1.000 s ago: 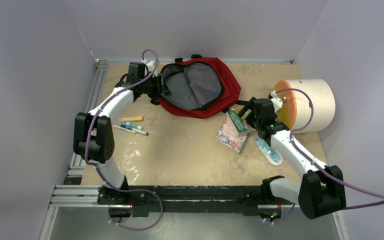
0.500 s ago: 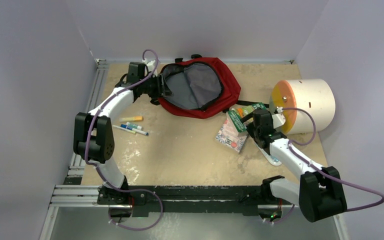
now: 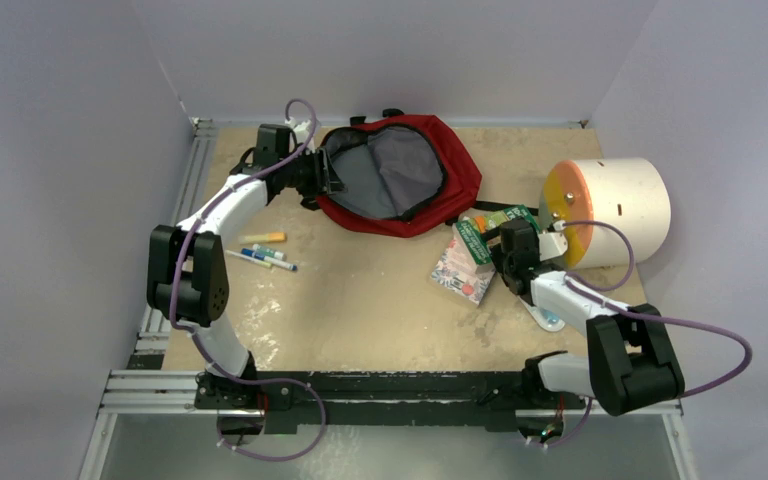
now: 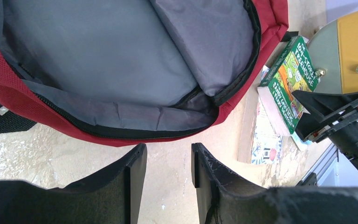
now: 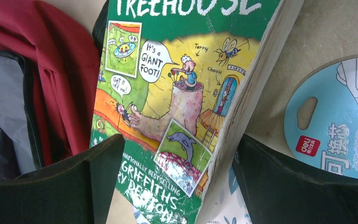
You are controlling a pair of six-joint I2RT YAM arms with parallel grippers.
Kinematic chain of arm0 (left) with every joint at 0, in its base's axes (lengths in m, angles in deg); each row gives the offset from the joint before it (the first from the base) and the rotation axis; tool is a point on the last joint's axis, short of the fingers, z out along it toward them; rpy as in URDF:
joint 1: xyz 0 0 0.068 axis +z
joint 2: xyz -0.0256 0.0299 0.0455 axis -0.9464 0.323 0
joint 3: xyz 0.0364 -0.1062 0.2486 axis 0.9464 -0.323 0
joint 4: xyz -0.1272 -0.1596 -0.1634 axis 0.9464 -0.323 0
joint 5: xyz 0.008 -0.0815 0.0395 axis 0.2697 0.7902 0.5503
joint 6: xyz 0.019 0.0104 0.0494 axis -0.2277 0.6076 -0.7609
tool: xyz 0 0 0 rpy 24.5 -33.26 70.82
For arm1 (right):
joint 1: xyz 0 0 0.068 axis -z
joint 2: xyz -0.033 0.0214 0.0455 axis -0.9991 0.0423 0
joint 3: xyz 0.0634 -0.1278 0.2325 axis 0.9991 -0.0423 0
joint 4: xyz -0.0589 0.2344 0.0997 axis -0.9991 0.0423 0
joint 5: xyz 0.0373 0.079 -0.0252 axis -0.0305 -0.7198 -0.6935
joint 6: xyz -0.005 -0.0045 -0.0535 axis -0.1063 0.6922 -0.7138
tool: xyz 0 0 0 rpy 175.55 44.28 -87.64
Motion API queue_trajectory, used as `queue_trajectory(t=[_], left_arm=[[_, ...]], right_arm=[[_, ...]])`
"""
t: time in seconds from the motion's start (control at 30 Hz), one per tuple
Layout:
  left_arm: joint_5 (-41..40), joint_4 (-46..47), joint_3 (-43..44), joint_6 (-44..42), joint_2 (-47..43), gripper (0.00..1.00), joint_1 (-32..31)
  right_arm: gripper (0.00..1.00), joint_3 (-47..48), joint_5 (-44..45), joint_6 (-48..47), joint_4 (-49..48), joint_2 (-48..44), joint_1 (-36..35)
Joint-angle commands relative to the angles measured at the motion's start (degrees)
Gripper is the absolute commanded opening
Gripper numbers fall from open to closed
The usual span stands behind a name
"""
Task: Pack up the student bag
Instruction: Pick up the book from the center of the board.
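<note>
The student bag (image 3: 400, 170) is a dark-red backpack lying at the back of the table, unzipped wide with its grey lining showing. My left gripper (image 3: 325, 175) sits at the bag's left rim. In the left wrist view its jaws (image 4: 168, 147) are open over bare table, just short of the bag's zipper edge (image 4: 121, 133). A green paperback (image 3: 475, 238) lies half on a floral notebook (image 3: 460, 272), right of the bag. My right gripper (image 5: 179, 140) is open wide, one finger on each side of the green paperback (image 5: 177, 93), not pressing it.
A cream cylinder with an orange face (image 3: 615, 208) lies at the right. A round blue packet (image 5: 335, 121) lies beside the paperback. Markers (image 3: 260, 255) and an orange pen (image 3: 265, 237) lie at the left near my left arm. Walls close in on three sides.
The right arm has folded in, bringing its gripper nearer and down around the green paperback. The left arm and the bag have not moved.
</note>
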Motion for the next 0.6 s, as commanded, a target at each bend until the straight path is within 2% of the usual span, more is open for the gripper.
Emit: queue_trajectory(t=[0.0,0.23,0.47,0.57], left_arm=[[1.56,2.73,0.22,0.07,-1.33,0.39,-0.07],[1.98,2.76,0.24,0.24,-1.06,0.39,-0.07],[2.02,2.73,0.24,0.19,-1.06,0.38,-0.08],[2.06,2.76,0.28,0.24,-0.91,0.39,-0.07]], right_arm=[[0.92,-1.13,1.36,4.53,-1.84,2.00,0.48],[0.88,-1.98,2.38,5.02,-4.97,4.07,0.81],[0.63,-4.06,1.50,5.17,-9.84,2.65,0.85],[0.56,-5.77,2.31,4.68,-12.00,-0.39,0.85]])
